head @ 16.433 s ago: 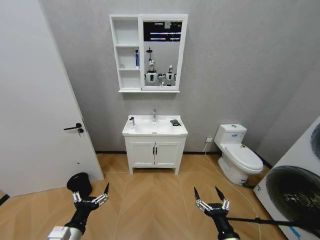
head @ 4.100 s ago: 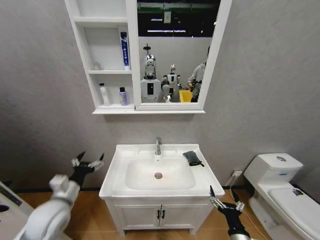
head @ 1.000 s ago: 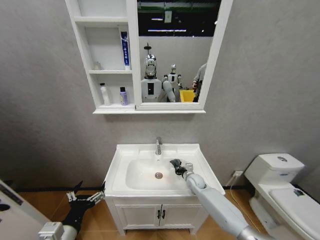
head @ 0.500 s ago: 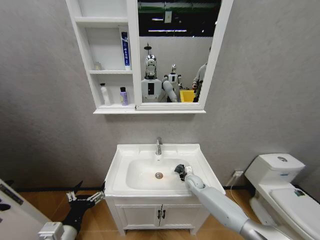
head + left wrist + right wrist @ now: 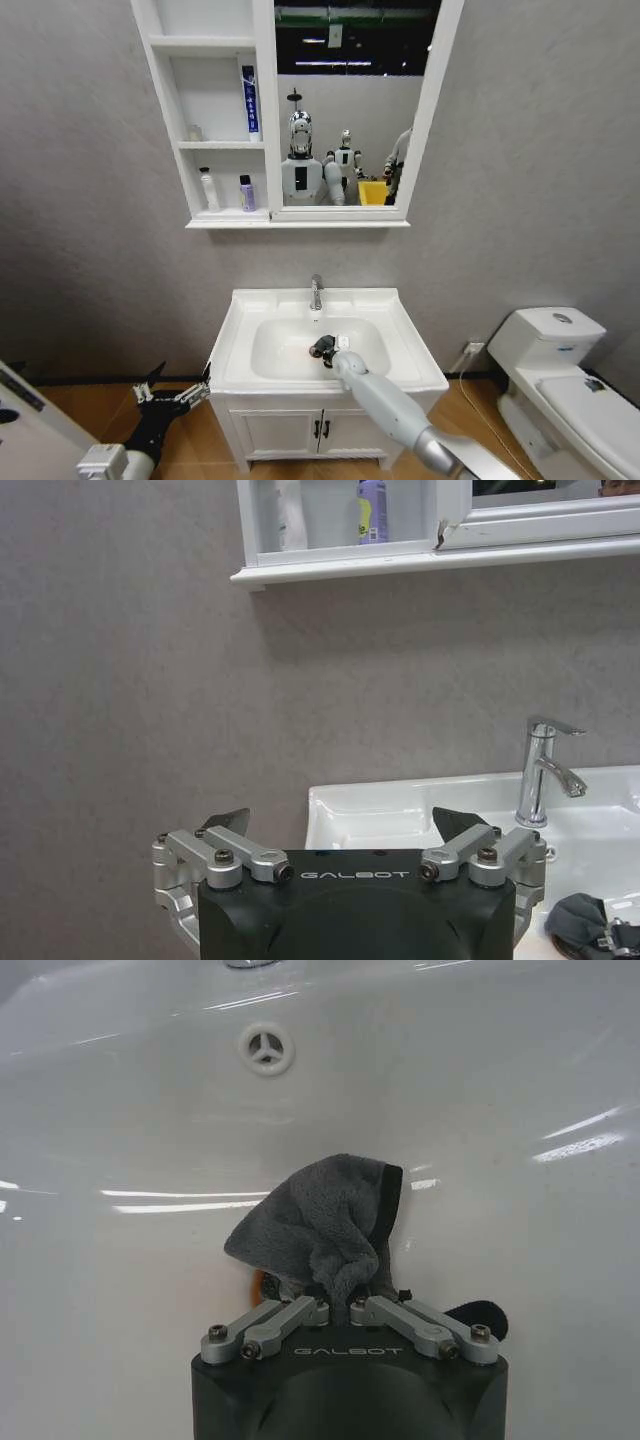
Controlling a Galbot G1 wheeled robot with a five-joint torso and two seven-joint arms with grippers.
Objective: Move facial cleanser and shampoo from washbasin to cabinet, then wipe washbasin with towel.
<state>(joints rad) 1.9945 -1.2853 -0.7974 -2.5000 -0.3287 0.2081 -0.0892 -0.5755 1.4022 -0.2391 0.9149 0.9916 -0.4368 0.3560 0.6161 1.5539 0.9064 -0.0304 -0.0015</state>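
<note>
The white washbasin (image 5: 232, 345) stands under the cabinet (image 5: 266, 150), which has narrow shelves and a mirror. My right gripper (image 5: 324, 351) is down in the bowl near the drain, shut on the dark grey towel (image 5: 317, 346). In the right wrist view the towel (image 5: 322, 1222) bunches up from the gripper (image 5: 340, 1310) against the wet bowl wall. A white bottle (image 5: 209, 189) and a small purple bottle (image 5: 245, 193) stand on the cabinet's lower shelf. I cannot tell which is the facial cleanser and which the shampoo. My left gripper (image 5: 171, 390) hangs open, low and left of the basin.
A chrome tap (image 5: 316, 292) rises at the back of the basin. A blue tube (image 5: 248, 98) stands on the middle shelf. A white toilet (image 5: 570, 375) sits to the right. The vanity doors (image 5: 320, 430) are below the basin. The grey wall is close behind.
My right gripper has dragged the towel from the right side of the bowl leftward to near the drain. The left arm has not moved.
</note>
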